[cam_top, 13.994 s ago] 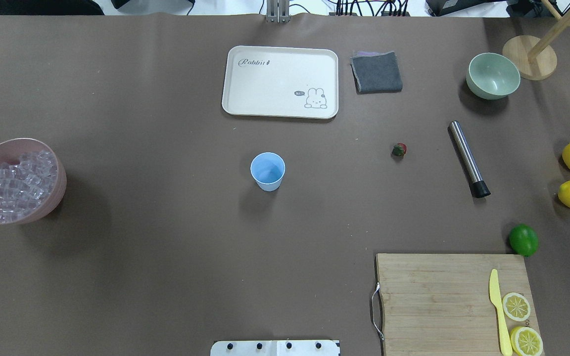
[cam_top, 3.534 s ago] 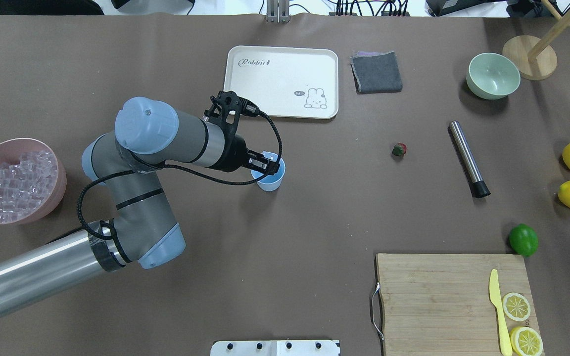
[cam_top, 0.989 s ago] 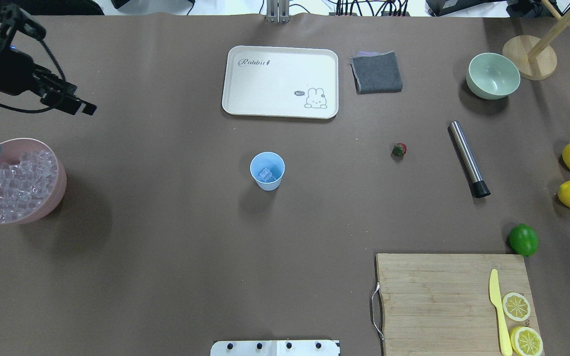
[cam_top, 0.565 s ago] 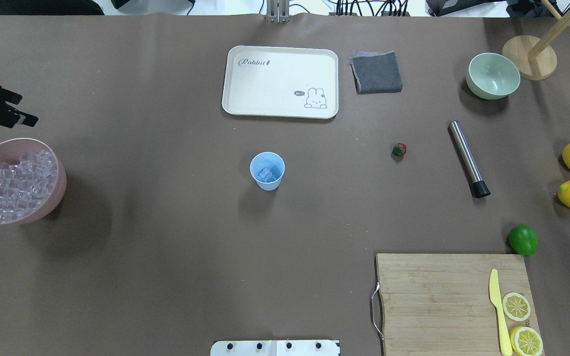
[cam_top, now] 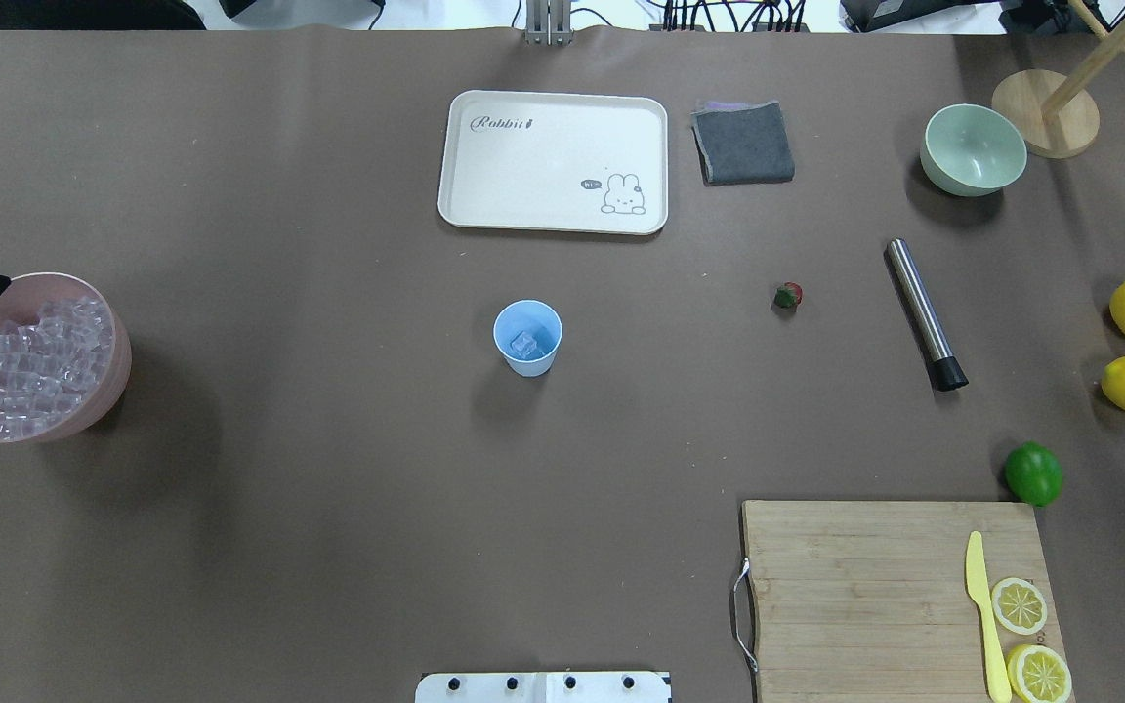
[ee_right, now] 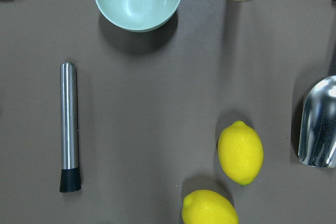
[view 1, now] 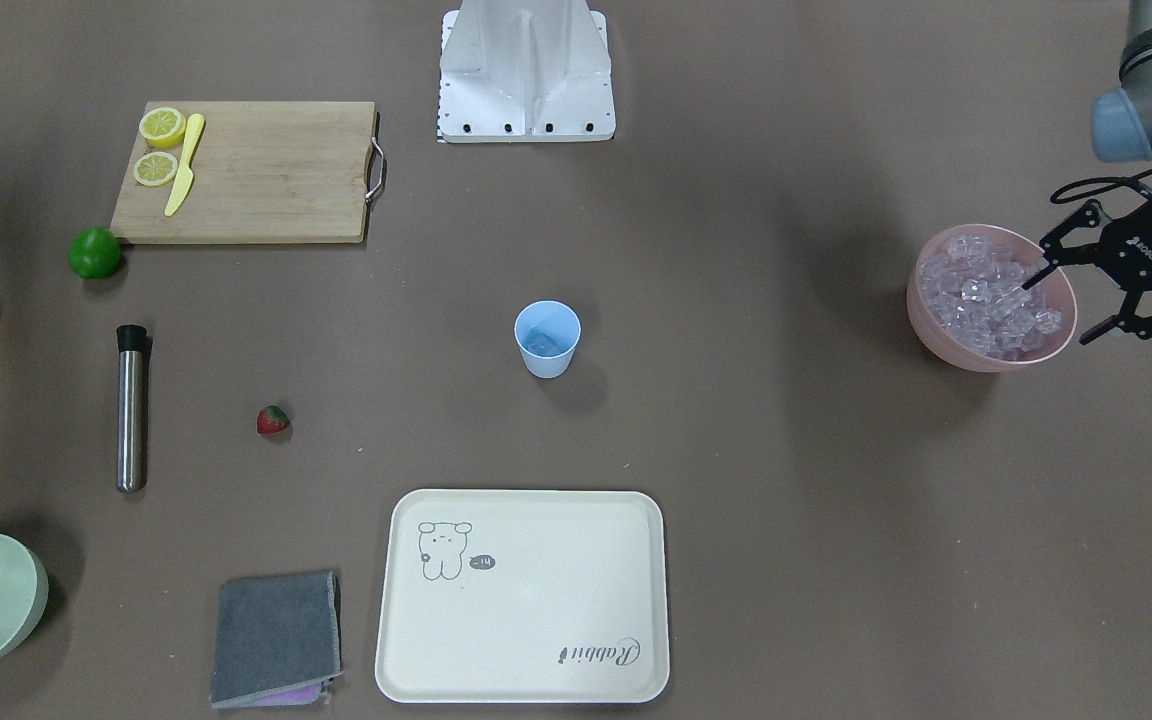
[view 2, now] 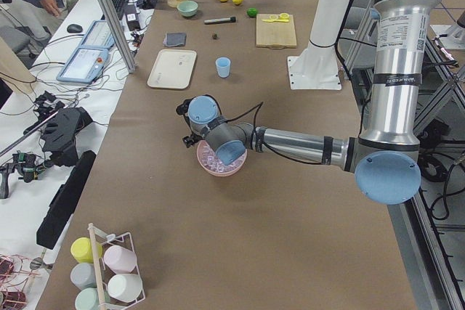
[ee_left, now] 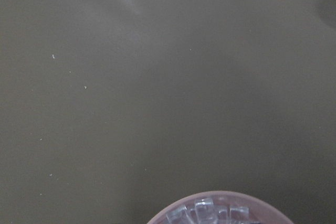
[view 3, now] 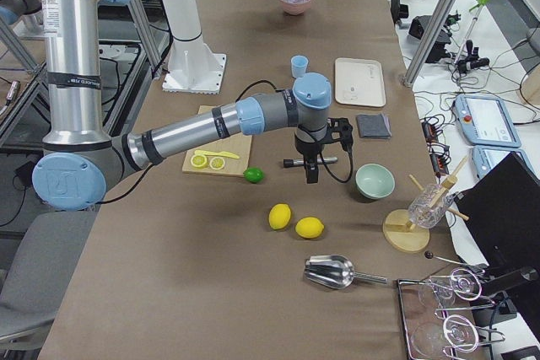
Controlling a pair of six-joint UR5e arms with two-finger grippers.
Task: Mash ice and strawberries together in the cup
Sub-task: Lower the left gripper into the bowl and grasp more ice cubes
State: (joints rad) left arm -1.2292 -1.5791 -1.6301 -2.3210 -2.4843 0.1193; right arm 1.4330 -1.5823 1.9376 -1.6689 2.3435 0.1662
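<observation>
The left gripper (view 1: 1061, 310) has swung back from the small light-blue plastic cup (cam_top: 527, 338), leaving one clear faceted ice cube (cam_top: 523, 343) inside, and now hangs with its jaws spread wide and empty over the heaped ice (view 1: 986, 295) in the round pink bowl (view 1: 936, 340). So the ice step has begun and a second cube looks likely. The small red strawberry (cam_top: 788, 295) lies on the table well apart from the cup, and the right gripper (view 3: 310, 170) hovers near the steel muddler (cam_top: 924, 314); its jaws stand wide open.
</observation>
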